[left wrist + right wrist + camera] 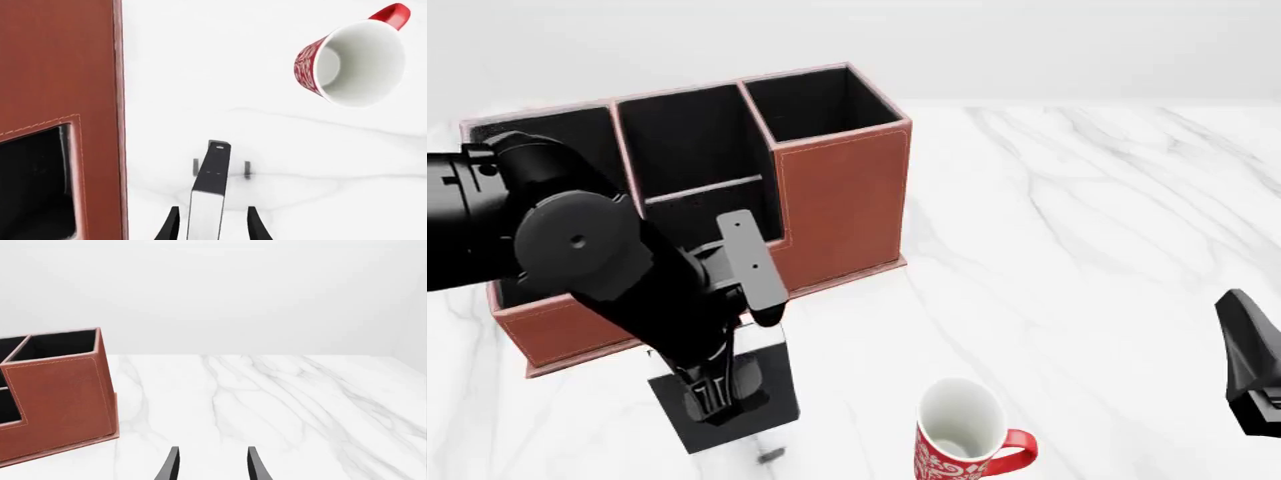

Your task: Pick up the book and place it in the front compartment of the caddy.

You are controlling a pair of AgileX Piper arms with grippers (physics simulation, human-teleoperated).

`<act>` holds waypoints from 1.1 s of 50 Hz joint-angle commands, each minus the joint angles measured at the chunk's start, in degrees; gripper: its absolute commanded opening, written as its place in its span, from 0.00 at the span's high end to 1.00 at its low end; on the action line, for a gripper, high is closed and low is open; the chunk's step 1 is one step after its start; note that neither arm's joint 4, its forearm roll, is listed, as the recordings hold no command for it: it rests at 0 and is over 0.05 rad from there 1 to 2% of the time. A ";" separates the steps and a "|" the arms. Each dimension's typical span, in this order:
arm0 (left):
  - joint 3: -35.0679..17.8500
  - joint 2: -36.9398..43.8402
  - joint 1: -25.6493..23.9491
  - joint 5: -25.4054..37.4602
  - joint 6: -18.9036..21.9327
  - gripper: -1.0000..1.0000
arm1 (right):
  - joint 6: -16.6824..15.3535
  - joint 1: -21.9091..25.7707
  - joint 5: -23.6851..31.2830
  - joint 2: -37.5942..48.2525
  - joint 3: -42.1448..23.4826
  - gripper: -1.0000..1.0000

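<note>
Near the worktop's front edge, just in front of the caddy's [841, 200] low front wall, the left gripper [212, 222] stands open around the book [212, 192], its two fingers on either side of the flat matte covers with the white page edge showing between them. The book is thin, stiff and probably light (though a smooth cover could slip), so a hold across both covers near the middle seems soundest for lowering it edgewise into the black-lined front compartment. The right gripper [212, 464] hangs with fingers apart over white veined marble, and a glossy red-patterned mug [965, 432] sits nearby.
</note>
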 commanded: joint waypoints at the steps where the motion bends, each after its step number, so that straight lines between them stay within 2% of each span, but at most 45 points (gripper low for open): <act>1: 0.70 -0.17 2.37 -0.03 2.80 1.00 | -0.01 -0.01 0.16 -0.19 0.02 0.00; 3: -0.21 -0.02 1.44 0.62 2.01 1.00 | 0.04 -0.01 0.15 -0.16 0.02 0.00; 11: -4.23 -0.75 4.23 4.77 8.23 1.00 | 0.03 -0.01 0.07 -0.09 0.02 0.00; 14: -5.87 -0.82 4.64 6.25 9.37 1.00 | 0.03 -0.01 0.05 -0.06 0.02 0.00; 20: -10.65 -1.01 5.97 10.72 14.43 1.00 | 0.03 -0.01 -0.01 0.00 0.01 0.00; 30: -18.11 -0.31 6.06 15.83 16.48 1.00 | 0.02 -0.01 -0.08 0.08 0.00 0.00; 34: -19.72 -1.13 8.53 17.41 19.07 1.00 | 0.02 -0.01 -0.11 0.12 0.00 0.00; 36: -20.83 -0.72 8.09 18.06 18.64 1.00 | 0.02 -0.01 -0.12 0.12 0.00 0.00; 39: -22.90 -0.88 9.53 19.72 20.19 1.00 | 0.02 -0.01 -0.17 0.17 0.00 0.00; 40: -22.46 -1.57 10.77 19.83 21.79 1.00 | 0.02 0.00 -0.19 0.19 0.00 0.00; 41: -24.76 -0.50 9.33 20.73 20.25 1.00 | 0.02 0.00 -0.19 0.19 0.00 0.00; 42: -24.80 -0.47 9.31 20.74 20.24 1.00 | 0.02 0.00 -0.19 0.19 0.00 0.00; 43: -24.59 -1.37 11.38 20.82 22.35 1.00 | 0.02 -0.01 -0.27 0.26 0.01 0.00; 52: -27.02 -1.00 13.05 20.93 24.66 1.00 | 0.03 -0.01 -0.54 0.54 0.00 0.00; 53: -26.69 -1.59 14.07 20.92 25.90 1.00 | 0.03 -0.01 -0.54 0.54 0.00 0.00; 54: -25.12 -3.11 16.94 20.91 28.96 1.00 | 0.03 -0.01 -0.63 0.64 0.00 0.00; 55: -26.03 -1.97 15.26 20.93 27.52 1.00 | 0.03 -0.01 -0.71 0.71 0.00 0.00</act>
